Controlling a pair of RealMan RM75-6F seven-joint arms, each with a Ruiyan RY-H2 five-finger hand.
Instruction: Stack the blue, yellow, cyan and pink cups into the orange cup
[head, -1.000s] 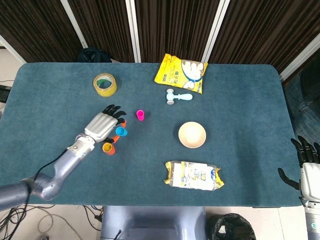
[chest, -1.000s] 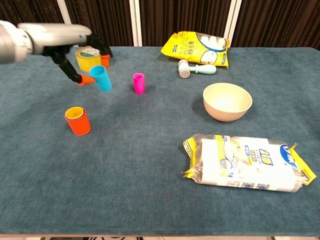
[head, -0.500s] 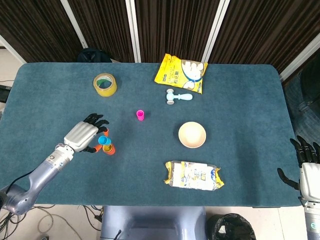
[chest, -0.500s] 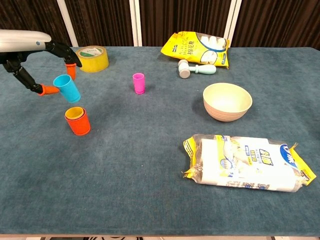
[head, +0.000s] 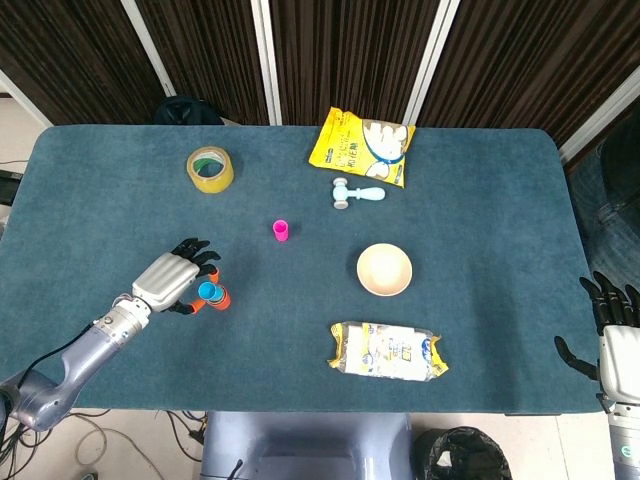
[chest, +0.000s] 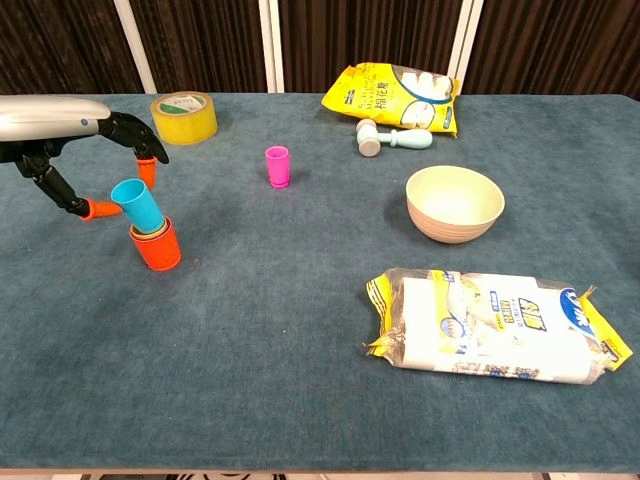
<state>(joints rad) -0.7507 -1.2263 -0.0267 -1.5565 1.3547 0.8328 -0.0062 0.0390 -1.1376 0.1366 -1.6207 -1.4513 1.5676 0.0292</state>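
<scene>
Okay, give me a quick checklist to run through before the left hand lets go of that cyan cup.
1. Cyan cup over the orange cup: ok, its base sits at the rim.
2. Cyan cup upright: not ok, it leans in the chest view.
3. Cyan cup fully seated in the stack: cannot tell.
4. Left hand holding the cyan cup: ok, fingers around it.
5. Pink cup waiting: ok, upright, standing alone on the table.
6. Right hand out of the way: ok, at the right table edge, holding nothing.
</scene>
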